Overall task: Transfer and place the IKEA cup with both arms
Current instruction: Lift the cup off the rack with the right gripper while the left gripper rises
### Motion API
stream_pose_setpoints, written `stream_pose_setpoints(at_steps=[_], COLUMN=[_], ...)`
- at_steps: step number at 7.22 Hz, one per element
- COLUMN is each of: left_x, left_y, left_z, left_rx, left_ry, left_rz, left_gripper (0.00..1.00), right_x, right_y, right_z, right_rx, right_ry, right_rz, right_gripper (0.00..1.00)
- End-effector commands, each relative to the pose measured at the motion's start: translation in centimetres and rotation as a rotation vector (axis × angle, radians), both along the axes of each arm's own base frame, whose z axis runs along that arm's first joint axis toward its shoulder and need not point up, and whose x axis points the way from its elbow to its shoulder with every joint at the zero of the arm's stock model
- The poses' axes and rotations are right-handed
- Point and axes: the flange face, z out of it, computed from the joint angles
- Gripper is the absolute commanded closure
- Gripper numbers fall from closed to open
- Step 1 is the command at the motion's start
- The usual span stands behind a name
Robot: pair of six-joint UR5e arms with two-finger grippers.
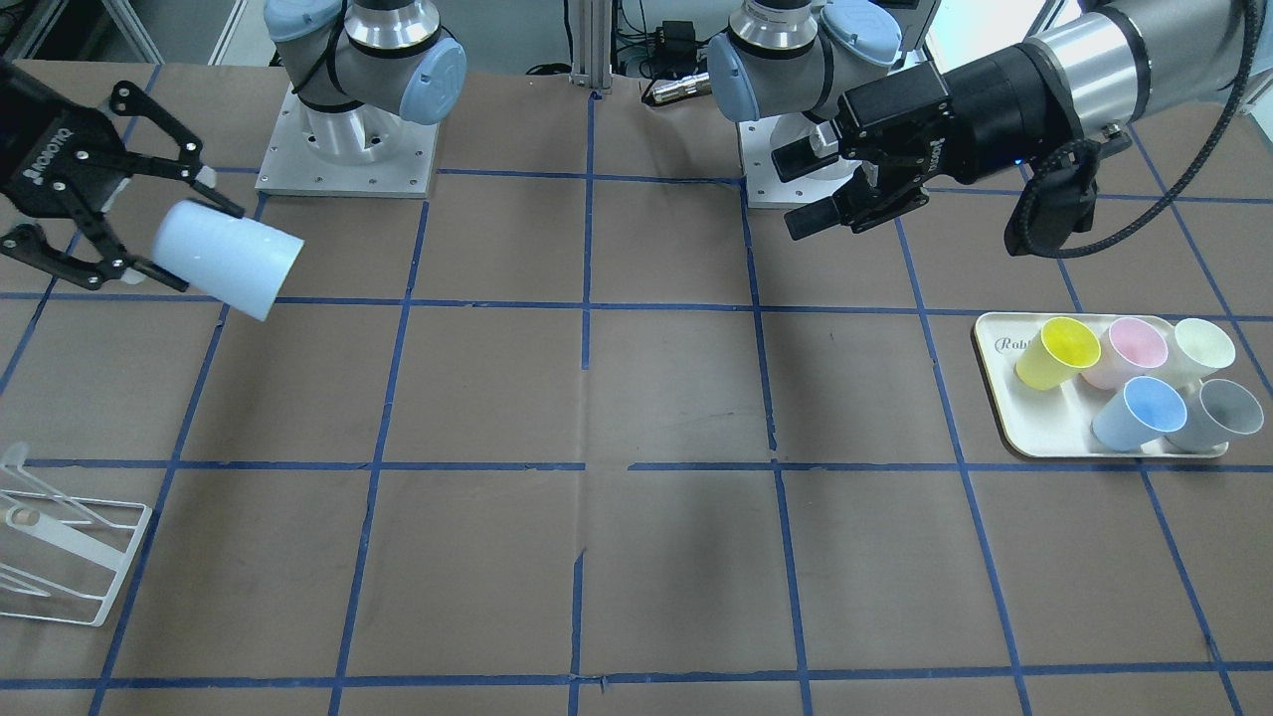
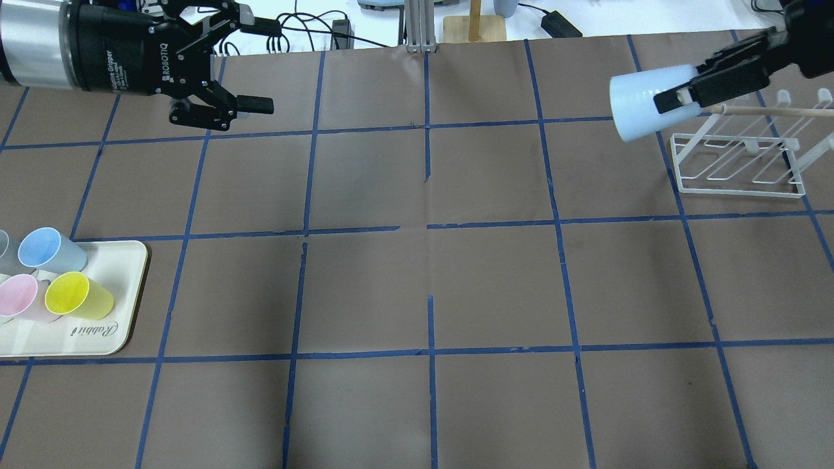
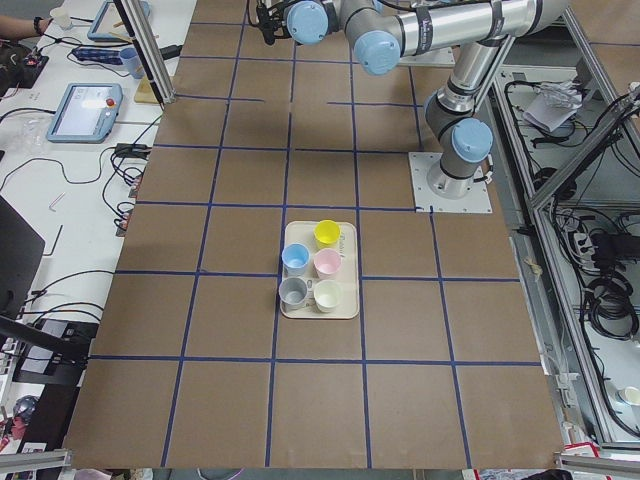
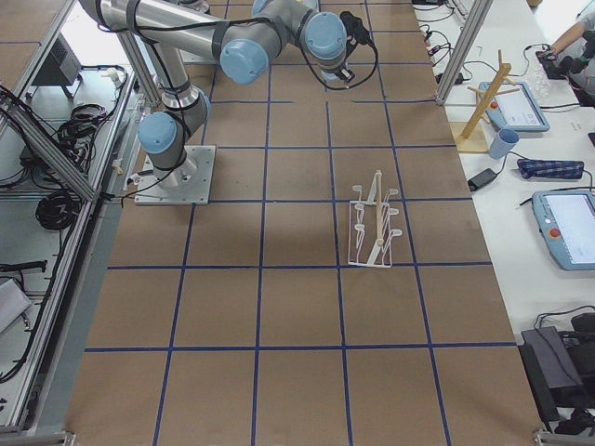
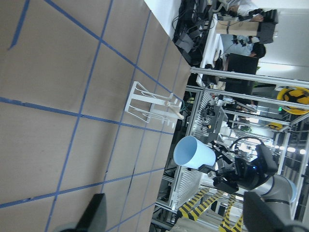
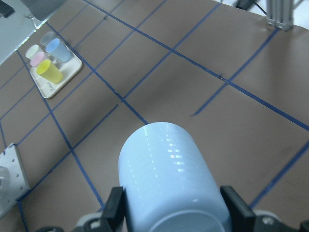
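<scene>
My right gripper [image 2: 677, 88] is shut on the pale blue IKEA cup [image 2: 642, 104] and holds it on its side in the air, just left of the white rack [image 2: 739, 166]. In the front-facing view the cup [image 1: 227, 259] hangs at the far left in the same gripper [image 1: 199, 247]. The right wrist view shows the cup [image 6: 169, 179] between the fingers [image 6: 113, 208]. My left gripper [image 2: 270, 65] is open and empty, high over the table, a little left of centre; it also shows in the front-facing view [image 1: 791, 191]. The left wrist view shows the held cup [image 5: 193, 153] in the distance.
A cream tray [image 2: 124, 280] at the table's left holds a second blue cup [image 2: 49, 251], a yellow cup [image 2: 78, 294], a pink cup [image 2: 19, 296], a grey cup [image 1: 1218, 413] and a cream cup [image 1: 1198, 348]. The white wire rack [image 1: 60, 557] stands at the right side.
</scene>
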Motion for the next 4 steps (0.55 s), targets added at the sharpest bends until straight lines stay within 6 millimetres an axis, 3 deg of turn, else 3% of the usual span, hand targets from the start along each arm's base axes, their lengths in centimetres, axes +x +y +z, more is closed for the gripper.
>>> stream_pose_setpoints(at_steps=[1, 3, 4], left_x=[-0.7, -4.5, -5.3], left_y=[-1.0, -0.2, 0.1], left_z=[0.1, 0.2, -0.3], left_rx=[-0.022, -0.023, -0.012], left_ry=[0.178, 0.191, 0.193], left_rz=[0.034, -0.038, -0.053], left_gripper=[0.0, 0.0, 0.0], right_x=[7.4, 13.8, 15.2], right_y=[0.3, 1.3, 1.8], right_z=[0.7, 1.0, 1.8], right_rx=[-0.01, -0.021, -0.036], right_ry=[-0.141, -0.262, -0.293], right_rz=[0.099, 0.18, 0.195], right_gripper=[0.49, 0.49, 0.5])
